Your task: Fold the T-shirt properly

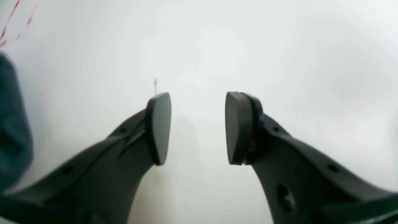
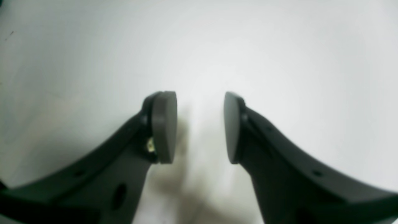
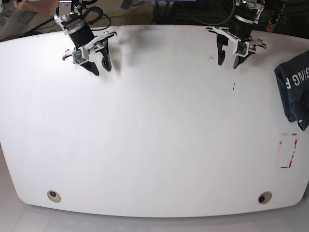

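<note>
The T-shirt (image 3: 294, 89), dark navy with white lettering, lies folded at the table's right edge in the base view; a blurred strip of the T-shirt (image 1: 12, 124) shows at the left of the left wrist view. My left gripper (image 1: 198, 127) hangs open over bare white table, apart from the cloth, and appears as the left gripper (image 3: 229, 62) at the back right. My right gripper (image 2: 200, 127) is open and empty above the table; in the base view the right gripper (image 3: 100, 68) is at the back left, far from the shirt.
The white table (image 3: 154, 135) has two round holes near its front edge, one at the left (image 3: 53, 195) and one at the right (image 3: 264, 197). A red tape rectangle (image 3: 288, 150) marks the right side below the shirt. Cables and clutter lie beyond the far edge.
</note>
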`<state>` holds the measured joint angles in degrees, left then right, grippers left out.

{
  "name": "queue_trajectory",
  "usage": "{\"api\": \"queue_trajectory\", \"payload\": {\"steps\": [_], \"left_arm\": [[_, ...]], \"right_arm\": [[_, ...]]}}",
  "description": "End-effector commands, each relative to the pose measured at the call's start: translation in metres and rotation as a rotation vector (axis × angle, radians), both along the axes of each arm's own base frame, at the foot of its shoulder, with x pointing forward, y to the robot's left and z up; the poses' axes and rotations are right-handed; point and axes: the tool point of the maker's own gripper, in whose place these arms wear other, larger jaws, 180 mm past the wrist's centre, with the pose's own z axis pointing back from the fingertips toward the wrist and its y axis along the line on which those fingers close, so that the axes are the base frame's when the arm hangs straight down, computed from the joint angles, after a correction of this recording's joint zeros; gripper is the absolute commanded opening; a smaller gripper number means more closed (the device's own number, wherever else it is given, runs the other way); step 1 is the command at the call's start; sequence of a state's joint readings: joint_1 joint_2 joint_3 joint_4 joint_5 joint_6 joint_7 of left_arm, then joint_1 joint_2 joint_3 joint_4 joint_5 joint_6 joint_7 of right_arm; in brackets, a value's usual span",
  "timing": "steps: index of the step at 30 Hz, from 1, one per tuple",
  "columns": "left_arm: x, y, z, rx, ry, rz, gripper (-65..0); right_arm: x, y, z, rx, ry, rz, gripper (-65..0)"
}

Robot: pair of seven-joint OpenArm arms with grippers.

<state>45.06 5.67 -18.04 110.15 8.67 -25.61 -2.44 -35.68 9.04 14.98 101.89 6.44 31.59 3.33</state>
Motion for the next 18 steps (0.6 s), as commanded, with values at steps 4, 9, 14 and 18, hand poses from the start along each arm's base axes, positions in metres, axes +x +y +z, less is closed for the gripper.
{"api": "queue_trajectory", "payload": {"steps": [4,9,14,18], "left_arm": [[-0.040,-0.001,0.002,-0.092,0.061,0.029,-39.3],[-0.086,0.006,-0.004,-0.118,0.178,0.019,-39.3],[-0.131,0.015,-0.017,-0.113,0.312,0.030,-39.3],[-0.158,0.045,-0.030,-0.062,0.385,0.098,-39.3]], "right_arm": [[-0.029,-0.011,0.016,0.057,0.000,-0.047,-41.2],[-0.075,-0.013,0.003,0.078,0.116,-0.071,-41.2],[-0.135,-0.011,-0.010,0.115,0.274,-0.115,-41.2],[-0.178,-0.003,-0.017,0.137,0.384,-0.161,-41.2]]}}
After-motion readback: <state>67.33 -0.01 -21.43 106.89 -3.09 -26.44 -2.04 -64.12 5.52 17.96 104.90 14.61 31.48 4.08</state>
